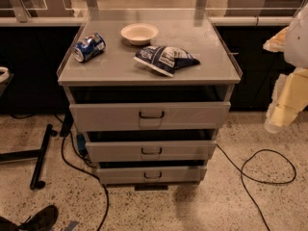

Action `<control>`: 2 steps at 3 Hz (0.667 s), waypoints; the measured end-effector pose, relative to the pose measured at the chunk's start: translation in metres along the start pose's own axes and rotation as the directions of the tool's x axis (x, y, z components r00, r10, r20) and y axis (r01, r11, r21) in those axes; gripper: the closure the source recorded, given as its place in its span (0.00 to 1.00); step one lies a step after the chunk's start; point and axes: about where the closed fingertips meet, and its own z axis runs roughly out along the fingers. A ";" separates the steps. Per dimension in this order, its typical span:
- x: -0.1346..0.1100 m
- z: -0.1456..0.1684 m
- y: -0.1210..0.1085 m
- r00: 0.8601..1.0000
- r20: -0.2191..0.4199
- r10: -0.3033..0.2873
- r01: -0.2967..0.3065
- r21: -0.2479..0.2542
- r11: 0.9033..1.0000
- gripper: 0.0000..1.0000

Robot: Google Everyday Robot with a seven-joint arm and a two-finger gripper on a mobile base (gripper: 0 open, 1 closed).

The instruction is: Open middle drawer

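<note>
The grey cabinet has three drawers stacked in its front. The middle drawer [192, 150] is a pale-grey front with a small dark bracket handle [151, 151] at its centre. It stands out a little past the bottom drawer [183, 174], with a dark gap above it. The top drawer [192, 115] sticks out further and overhangs it. My arm hangs at the right edge of the view, and my gripper [273, 124] is its pale lower end, well to the right of the cabinet, higher than the cabinet top and touching nothing.
On the cabinet top [115, 69] lie a blue can [89, 46] on its side, a white bowl [139, 33] and a dark blue chip bag [166, 58]. Black cables [269, 170] loop over the floor to the right and left. A black stand leg [41, 155] lies at the left.
</note>
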 end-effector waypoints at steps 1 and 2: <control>0.000 0.000 0.000 1.000 0.000 0.001 -0.001 0.000 1.000 0.00; -0.003 0.018 0.000 0.999 0.016 0.052 -0.052 -0.014 0.999 0.00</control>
